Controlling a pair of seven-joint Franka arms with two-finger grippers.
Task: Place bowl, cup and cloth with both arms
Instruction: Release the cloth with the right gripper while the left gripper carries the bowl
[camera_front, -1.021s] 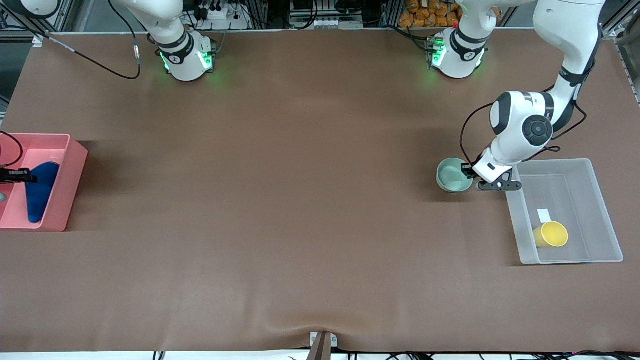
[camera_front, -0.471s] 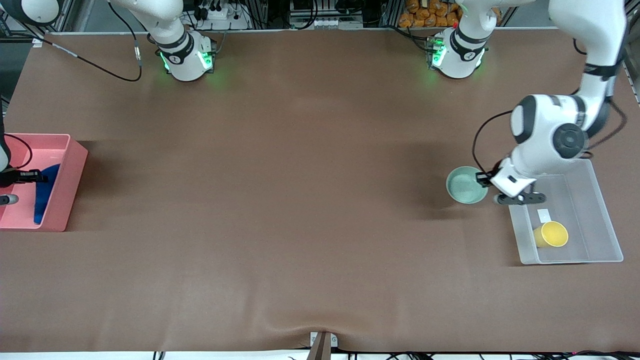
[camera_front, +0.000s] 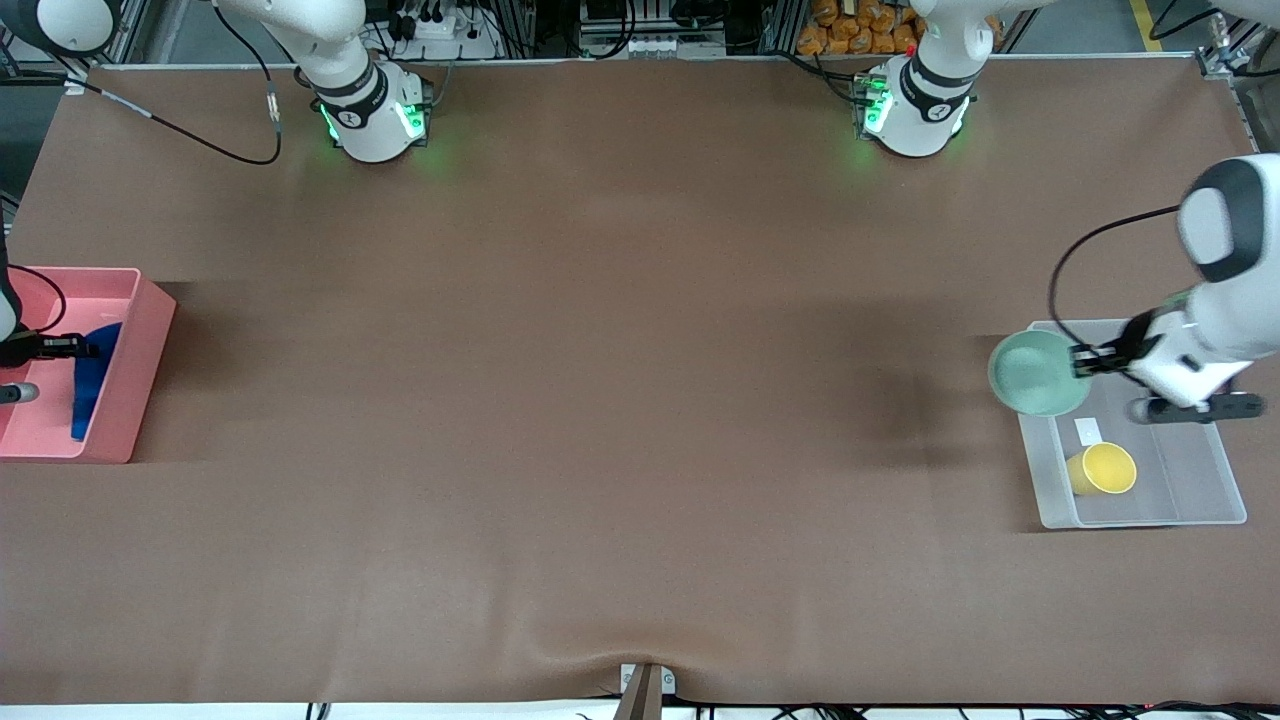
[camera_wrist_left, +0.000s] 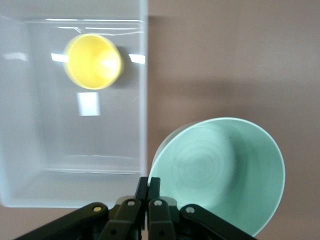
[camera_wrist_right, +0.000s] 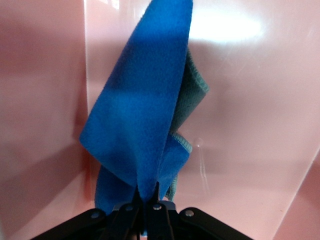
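covering the whole table (camera_front: 620, 400) is a brown mat, smooth but with some soft wrinkles near the front camera's edge. along the table's edge by the robot bases stand metal racks with cables and some orange packets, only partly seen.

the left gripper (camera_front: 1082, 360) is up in the air over the edge of a clear plastic bin (camera_front: 1200, 510) at the left arm's end of the table. its fingers are closed on the rim of the bowl (camera_front: 1038, 372), which hangs partly over the bin's edge and partly over the brown mat. in the left wrist view the left gripper (camera_wrist_left: 148, 186) pinches the bowl (camera_wrist_left: 220, 170) at its rim, and the clear plastic bin (camera_wrist_left: 30, 165) lies below. the cup (camera_front: 1102, 469) stands inside this bin, in the part nearer to the front camera, beside a small white label (camera_front: 1088, 431). the cup (camera_wrist_left: 93, 61) is seen from above in the wrist view.

the right gripper (camera_front: 62, 347) is over a pink bin (camera_front: 130, 380) at the right arm's end of the table. its fingers are clamped on the cloth (camera_front: 88, 385), which hangs down into the bin. in the right wrist view the right gripper (camera_wrist_right: 145, 202) holds the cloth (camera_wrist_right: 140, 115) by one pinched part, and the pink bin (camera_wrist_right: 250, 150) fills the background.
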